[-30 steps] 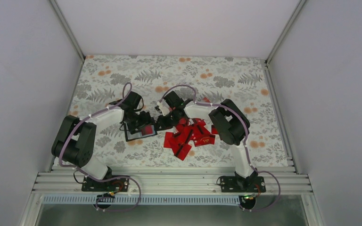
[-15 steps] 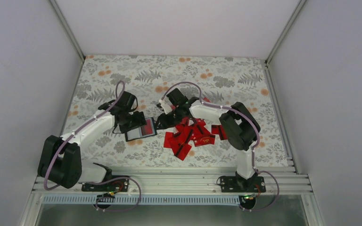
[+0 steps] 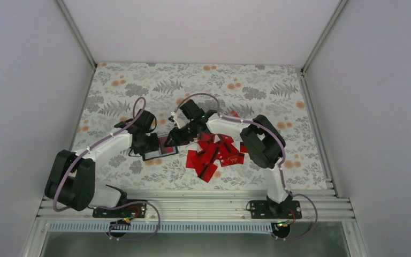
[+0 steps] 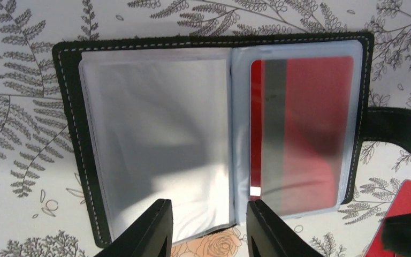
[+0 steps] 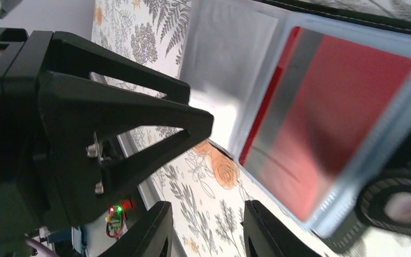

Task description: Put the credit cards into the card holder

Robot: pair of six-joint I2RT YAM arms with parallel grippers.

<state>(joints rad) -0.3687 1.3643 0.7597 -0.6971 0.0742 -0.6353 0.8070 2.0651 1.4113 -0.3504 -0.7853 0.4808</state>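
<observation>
The black card holder lies open on the floral table, its snap tab at the right. One red credit card with a black stripe sits in its right clear pocket; the left pocket looks empty. My left gripper is open and empty just above the holder's near edge. My right gripper is open and empty, low beside the holder and the card. A heap of red credit cards lies to the right of the holder.
The left gripper's black body fills the left of the right wrist view, close to my right fingers. A loose red card lies by the holder's right corner. White walls enclose the table.
The left gripper has moved back towards the holder's left side. The right gripper has risen a little by the holder's right edge. The holder stays open.
</observation>
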